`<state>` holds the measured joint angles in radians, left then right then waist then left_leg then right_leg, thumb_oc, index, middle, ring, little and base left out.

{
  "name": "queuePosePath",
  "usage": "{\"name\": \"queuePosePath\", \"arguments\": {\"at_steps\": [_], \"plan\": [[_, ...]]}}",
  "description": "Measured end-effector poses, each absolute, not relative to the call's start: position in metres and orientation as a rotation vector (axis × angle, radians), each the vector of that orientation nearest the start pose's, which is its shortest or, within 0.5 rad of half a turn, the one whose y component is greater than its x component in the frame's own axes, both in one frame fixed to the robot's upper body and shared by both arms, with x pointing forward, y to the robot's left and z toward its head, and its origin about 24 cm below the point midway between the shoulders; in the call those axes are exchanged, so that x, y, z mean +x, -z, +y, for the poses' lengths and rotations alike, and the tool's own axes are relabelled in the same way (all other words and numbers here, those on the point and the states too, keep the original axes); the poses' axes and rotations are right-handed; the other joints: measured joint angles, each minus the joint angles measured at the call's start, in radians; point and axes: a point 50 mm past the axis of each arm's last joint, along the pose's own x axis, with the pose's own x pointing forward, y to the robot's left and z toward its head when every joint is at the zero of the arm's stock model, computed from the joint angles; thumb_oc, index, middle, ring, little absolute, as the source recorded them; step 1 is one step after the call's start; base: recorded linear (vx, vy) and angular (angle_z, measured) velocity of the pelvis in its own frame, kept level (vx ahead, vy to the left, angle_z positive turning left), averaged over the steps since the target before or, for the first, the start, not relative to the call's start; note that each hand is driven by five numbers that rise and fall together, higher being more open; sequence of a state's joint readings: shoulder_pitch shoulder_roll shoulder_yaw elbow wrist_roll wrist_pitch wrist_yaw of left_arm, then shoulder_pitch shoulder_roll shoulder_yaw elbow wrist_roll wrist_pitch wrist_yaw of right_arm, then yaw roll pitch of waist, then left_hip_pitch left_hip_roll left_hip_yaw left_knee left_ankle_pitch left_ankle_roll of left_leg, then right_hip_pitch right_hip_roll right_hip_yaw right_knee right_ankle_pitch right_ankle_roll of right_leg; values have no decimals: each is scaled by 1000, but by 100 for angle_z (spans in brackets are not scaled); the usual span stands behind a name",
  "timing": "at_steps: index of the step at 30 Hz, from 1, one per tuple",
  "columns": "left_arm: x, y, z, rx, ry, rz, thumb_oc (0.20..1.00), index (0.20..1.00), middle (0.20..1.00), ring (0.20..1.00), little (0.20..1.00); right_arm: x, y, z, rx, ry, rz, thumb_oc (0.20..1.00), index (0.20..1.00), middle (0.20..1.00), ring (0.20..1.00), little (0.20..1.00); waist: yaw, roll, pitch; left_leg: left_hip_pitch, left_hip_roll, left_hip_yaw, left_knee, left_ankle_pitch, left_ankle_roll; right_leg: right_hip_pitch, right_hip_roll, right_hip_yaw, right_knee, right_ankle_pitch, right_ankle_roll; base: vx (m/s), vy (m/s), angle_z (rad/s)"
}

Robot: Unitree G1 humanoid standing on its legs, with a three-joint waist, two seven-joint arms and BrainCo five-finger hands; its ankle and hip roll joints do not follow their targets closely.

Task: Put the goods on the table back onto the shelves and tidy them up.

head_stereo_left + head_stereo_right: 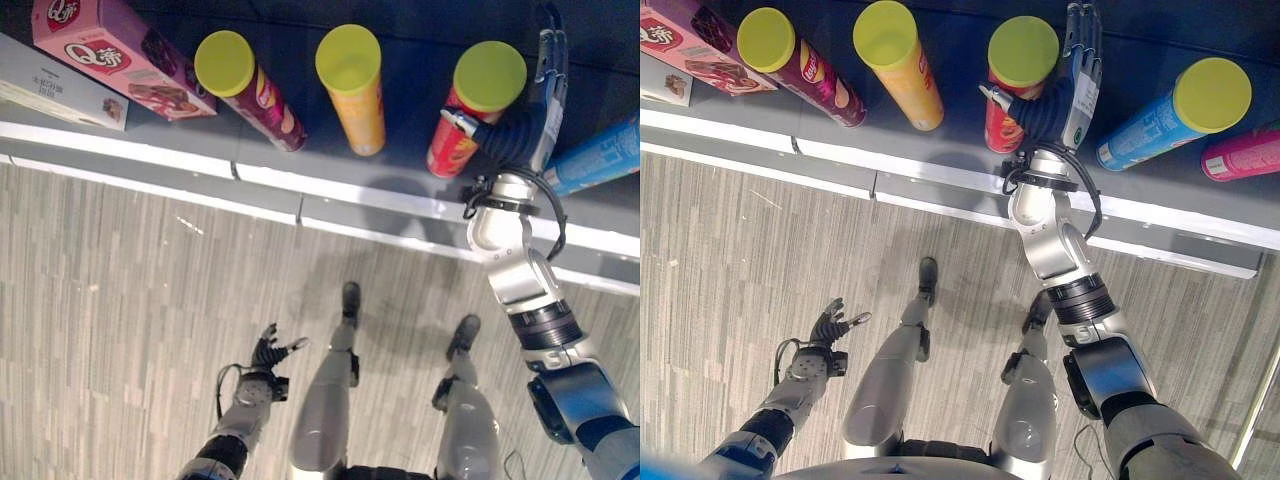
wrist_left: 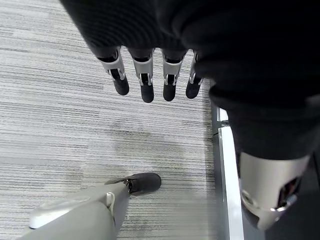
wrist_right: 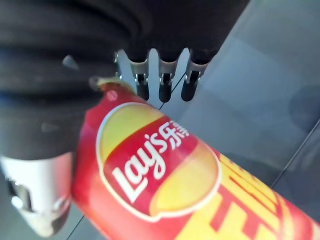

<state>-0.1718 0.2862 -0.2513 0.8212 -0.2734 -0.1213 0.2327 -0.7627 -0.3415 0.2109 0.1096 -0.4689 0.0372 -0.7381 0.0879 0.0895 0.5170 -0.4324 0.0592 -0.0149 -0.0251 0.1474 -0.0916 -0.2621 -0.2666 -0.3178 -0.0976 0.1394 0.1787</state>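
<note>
On the shelf, just behind its front edge, the right hand rests straight-fingered beside the red can; the left hand hangs relaxed over open floor.

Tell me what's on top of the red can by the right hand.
A yellow-green lid caps the red can. The right hand stands beside it, fingers straight. The lid hides the can's contents.
</note>
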Motion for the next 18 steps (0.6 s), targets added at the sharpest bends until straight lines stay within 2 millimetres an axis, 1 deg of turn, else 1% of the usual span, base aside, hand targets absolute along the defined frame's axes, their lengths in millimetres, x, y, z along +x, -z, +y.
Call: {"name": "queuePosePath", "arguments": {"at_steps": [8, 11, 13, 14, 16, 17, 18], "plan": [[242, 74, 210, 195, -180, 527, 1000, 1000, 1000, 1000, 1000, 317, -264, -127, -555, 506, -1004, 1000, 1000, 1000, 1000, 1000, -1, 0, 0, 8, 1, -1, 10, 0, 0, 16, 2, -2, 0, 4, -1, 0, 0, 0], [243, 73, 210, 194, -182, 526, 1000, 1000, 1000, 1000, 1000, 310, -266, -125, -536, 494, -1033, 1000, 1000, 1000, 1000, 1000, -4, -8, -2, 23, 4, -1, 10, 0, 0, 33, 4, -3, 0, 4, -2, 0, 0, 0], [241, 75, 211, 196, -185, 542, 1000, 1000, 1000, 1000, 1000, 306, -268, -123, -524, 473, -1056, 1000, 1000, 1000, 1000, 1000, -9, -29, -5, 37, 7, -1, 10, 0, 0, 43, 7, 0, 0, 5, -3, 15, -10, -4], [241, 76, 212, 197, -189, 550, 1000, 1000, 1000, 1000, 1000, 301, -269, -122, -513, 462, -1071, 1000, 1000, 1000, 1000, 1000, -15, -50, -10, 37, 10, -1, 11, 0, 0, 43, 10, 0, 0, 6, -4, 15, -13, -3], [240, 76, 212, 197, -188, 553, 1000, 1000, 1000, 1000, 1000, 300, -268, -121, -512, 443, -1073, 1000, 1000, 1000, 1000, 1000, -20, -64, -14, 37, 11, -1, 11, 0, 0, 43, 11, 0, 0, 7, -6, 0, 0, 0], [241, 76, 214, 193, -199, 556, 1000, 1000, 1000, 1000, 1000, 300, -263, -121, -511, 413, -1051, 1000, 1000, 1000, 1000, 1000, -23, -82, -24, 40, 14, 1, 12, 0, 0, 45, 14, 2, 0, 8, -7, 30, 9, -4], [240, 76, 216, 195, -203, 560, 1000, 1000, 1000, 1000, 1000, 301, -258, -121, -508, 389, -1027, 1000, 1000, 1000, 1000, 1000, -23, -92, -30, 44, 15, 2, 12, 0, 0, 48, 15, 2, 0, 8, -7, 37, 15, -5]]}}
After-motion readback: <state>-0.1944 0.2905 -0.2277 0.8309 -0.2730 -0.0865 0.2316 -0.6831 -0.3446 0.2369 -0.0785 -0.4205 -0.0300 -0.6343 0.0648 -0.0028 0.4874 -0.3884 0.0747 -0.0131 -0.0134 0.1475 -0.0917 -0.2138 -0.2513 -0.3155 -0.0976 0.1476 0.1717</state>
